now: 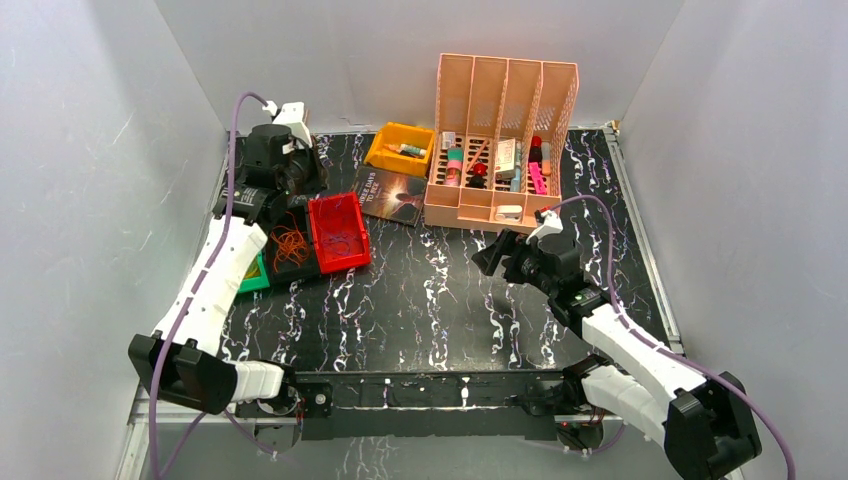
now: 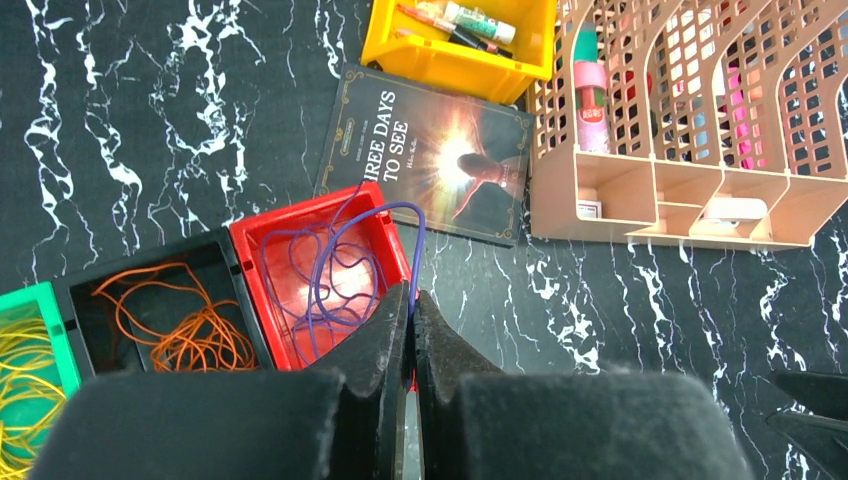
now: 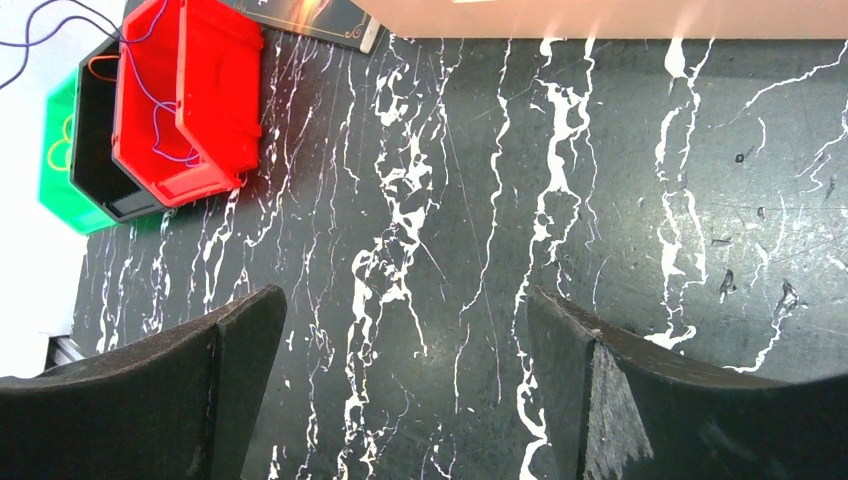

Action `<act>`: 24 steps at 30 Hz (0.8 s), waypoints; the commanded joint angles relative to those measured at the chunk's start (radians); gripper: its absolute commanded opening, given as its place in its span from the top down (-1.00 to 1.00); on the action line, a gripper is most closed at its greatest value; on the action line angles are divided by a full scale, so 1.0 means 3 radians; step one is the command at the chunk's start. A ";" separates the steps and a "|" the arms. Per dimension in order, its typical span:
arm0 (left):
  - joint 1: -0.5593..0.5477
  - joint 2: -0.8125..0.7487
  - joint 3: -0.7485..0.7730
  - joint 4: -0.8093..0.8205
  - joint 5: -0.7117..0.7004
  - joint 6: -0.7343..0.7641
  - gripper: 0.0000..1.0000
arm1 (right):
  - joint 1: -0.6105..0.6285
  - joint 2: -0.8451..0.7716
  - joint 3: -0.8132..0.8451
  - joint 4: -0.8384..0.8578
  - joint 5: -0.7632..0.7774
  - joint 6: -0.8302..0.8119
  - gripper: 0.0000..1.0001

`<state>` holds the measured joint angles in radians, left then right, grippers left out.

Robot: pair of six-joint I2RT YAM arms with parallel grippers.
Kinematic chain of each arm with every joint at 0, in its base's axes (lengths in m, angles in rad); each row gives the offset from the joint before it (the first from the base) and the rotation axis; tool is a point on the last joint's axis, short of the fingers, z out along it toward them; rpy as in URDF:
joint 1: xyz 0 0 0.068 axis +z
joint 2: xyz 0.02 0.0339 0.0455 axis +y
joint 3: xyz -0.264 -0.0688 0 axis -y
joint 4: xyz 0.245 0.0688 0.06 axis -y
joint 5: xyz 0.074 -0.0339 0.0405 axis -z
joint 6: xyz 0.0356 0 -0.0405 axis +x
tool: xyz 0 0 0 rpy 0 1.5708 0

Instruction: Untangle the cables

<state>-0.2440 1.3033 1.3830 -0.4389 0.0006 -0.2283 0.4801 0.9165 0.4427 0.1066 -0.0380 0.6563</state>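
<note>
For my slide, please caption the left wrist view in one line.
Left hand, shut on the purple cable, above the red bin; orange cable in black bin, yellow cable in green bin.

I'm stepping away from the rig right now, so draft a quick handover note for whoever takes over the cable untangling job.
Tools: the left tool is shut on a strand of the purple cable above the red bin. The right tool is open and empty over the table.
Cables: purple cable mostly in the red bin, orange cable in the black bin, yellow cable in the green bin.
Done: each colour lies apart in its own bin.
Left: probably settle the pinched purple strand into its bin and release.
</note>
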 commanded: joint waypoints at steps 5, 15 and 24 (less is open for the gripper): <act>0.0012 -0.0226 -0.0100 0.0015 -0.0116 -0.0021 1.00 | 0.0006 0.0056 0.0033 0.0187 -0.0095 0.0051 -0.97; 0.0012 -0.0255 -0.0270 -0.0271 -0.0094 0.0053 1.00 | 0.0006 0.0066 0.0000 0.0197 -0.0087 0.0066 -0.97; 0.0014 0.0015 -0.0605 -0.0047 0.0294 -0.0084 1.00 | 0.0010 0.0088 -0.0003 0.0199 -0.0096 0.0067 -0.97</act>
<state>-0.2440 1.2770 1.2144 -0.4801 0.0166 -0.2367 0.4801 0.9493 0.4427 0.1139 -0.0631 0.6746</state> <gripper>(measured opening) 0.011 0.983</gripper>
